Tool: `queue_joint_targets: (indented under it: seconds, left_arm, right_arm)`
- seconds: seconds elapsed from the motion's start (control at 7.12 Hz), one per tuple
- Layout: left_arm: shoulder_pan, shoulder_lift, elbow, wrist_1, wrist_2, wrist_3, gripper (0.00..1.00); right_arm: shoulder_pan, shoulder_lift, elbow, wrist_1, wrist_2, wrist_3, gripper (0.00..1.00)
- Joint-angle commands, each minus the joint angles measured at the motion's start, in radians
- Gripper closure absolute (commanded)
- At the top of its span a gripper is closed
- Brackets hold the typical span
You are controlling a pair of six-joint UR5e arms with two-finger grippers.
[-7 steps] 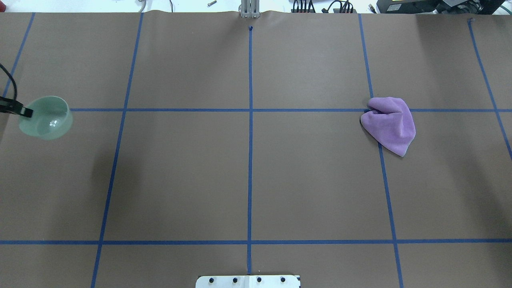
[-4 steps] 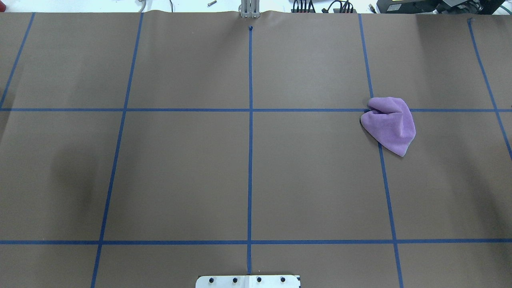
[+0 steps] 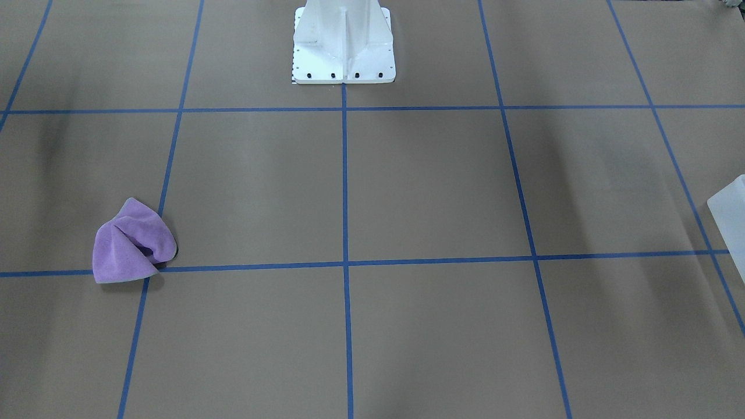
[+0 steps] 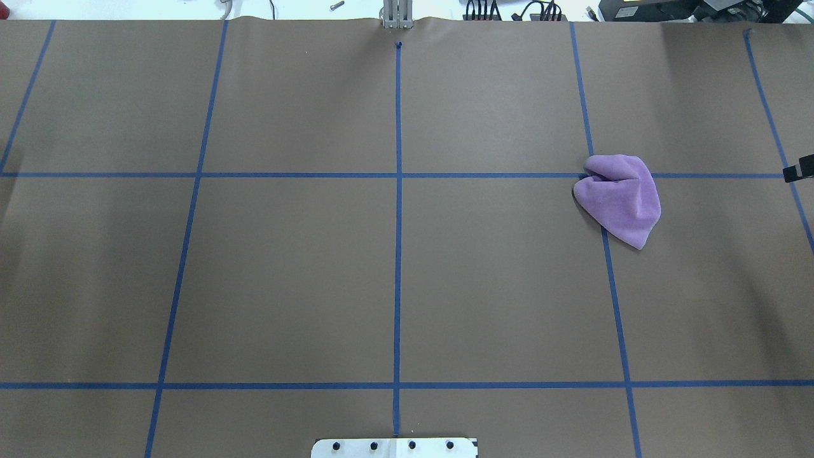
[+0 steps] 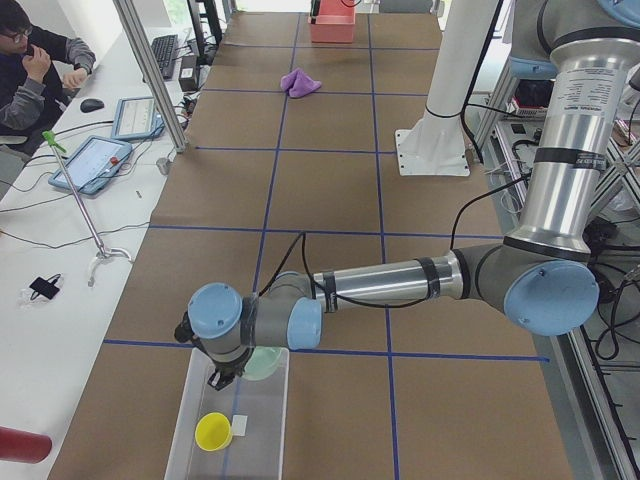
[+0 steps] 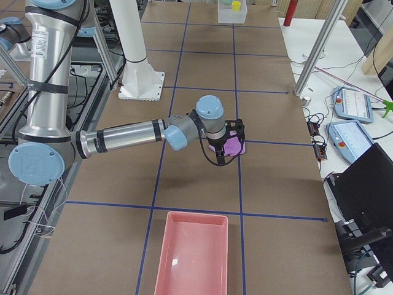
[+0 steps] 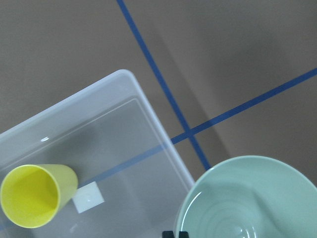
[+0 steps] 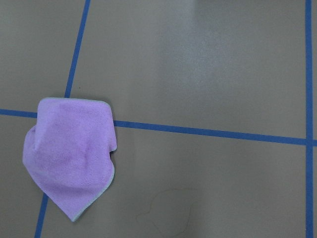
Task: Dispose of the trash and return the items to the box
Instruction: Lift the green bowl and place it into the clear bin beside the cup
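Note:
A purple cloth [image 4: 620, 200] lies crumpled on the brown table; it also shows in the front view [image 3: 132, 244] and the right wrist view [image 8: 72, 153]. My right gripper [image 6: 230, 138] hovers over the cloth's near side; it is open. Only a black tip of it [image 4: 802, 168] shows at the overhead view's right edge. My left gripper [image 5: 222, 378] is shut on the rim of a pale green bowl [image 7: 247, 198] and holds it over the corner of a clear plastic box [image 7: 124, 79]. A yellow cup [image 7: 34, 196] lies in that box.
A pink tray [image 6: 193, 255] stands at the table's end on my right. A small white tag [image 7: 89, 197] lies in the clear box. The robot's white base [image 3: 343, 41] stands at the table's middle edge. An operator's desk with tablets runs along the far side.
My left gripper with the green bowl has moved left, out of the overhead view. A black tip of the right gripper has come in at that view's right edge. The cloth has not moved.

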Motion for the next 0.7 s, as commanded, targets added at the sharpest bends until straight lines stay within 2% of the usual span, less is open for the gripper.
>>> queue_joint_targets:
  seconds: [0.0, 0.28, 0.56]
  left_arm:
    - [-0.012, -0.075, 0.225, -0.144, 0.003, -0.04, 1.0]
    - [-0.003, -0.072, 0.263, -0.281, 0.0, -0.213, 1.0]
    - [0.024, -0.065, 0.322, -0.409, 0.0, -0.296, 1.0]
  right_arm:
    - [-0.003, -0.001, 0.0, 0.002, -0.002, 0.001, 0.0]
    - [-0.009, -0.001, 0.001, 0.002, -0.015, 0.001, 0.0]
    - [-0.011, -0.001, 0.001, 0.003, -0.016, 0.002, 0.0]
